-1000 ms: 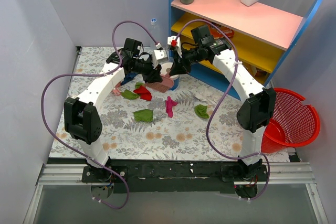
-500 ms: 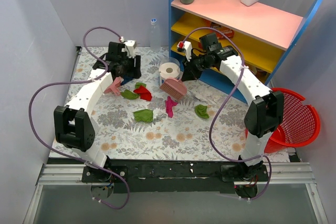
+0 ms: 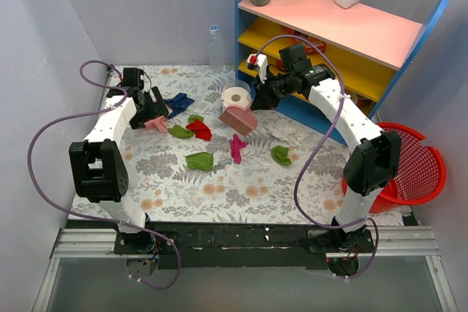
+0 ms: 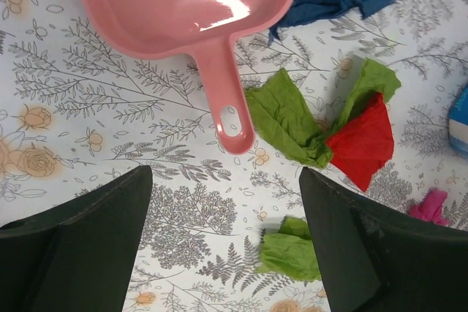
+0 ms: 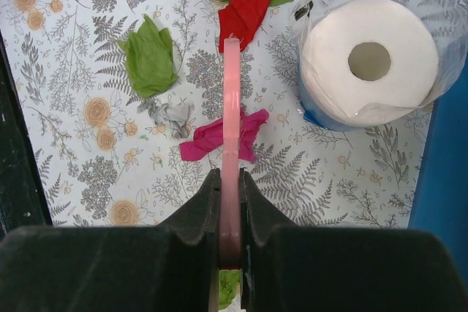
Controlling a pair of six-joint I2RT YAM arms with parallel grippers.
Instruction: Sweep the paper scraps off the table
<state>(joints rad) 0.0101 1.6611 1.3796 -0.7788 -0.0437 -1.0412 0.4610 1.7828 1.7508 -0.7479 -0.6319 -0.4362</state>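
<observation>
Paper scraps lie across the flowered table [image 3: 241,191]: dark blue [image 3: 178,102], green [image 3: 179,131], red [image 3: 199,129], green [image 3: 199,160], magenta [image 3: 237,147], green [image 3: 281,155] and whitish [image 3: 289,135]. My right gripper [image 3: 259,100] is shut on the handle of a pink brush [image 3: 239,118], whose handle [image 5: 231,129] runs over the magenta scrap [image 5: 212,137]. My left gripper [image 3: 150,111] hovers open at the far left, above a pink dustpan [image 4: 183,5] that lies on the cloth. Between its fingers [image 4: 373,246] I see bare cloth and a green scrap [image 4: 292,253].
A white paper roll in a clear cup [image 3: 235,97] stands just behind the brush. The blue shelf [image 3: 329,42] rises at the back right. A red basket [image 3: 406,162] sits off the table's right edge. Grey walls close the left and back sides.
My left arm has swung away from the brush to the far left, over the dustpan, and its jaws have opened wide. The right gripper has kept hold of the brush.
</observation>
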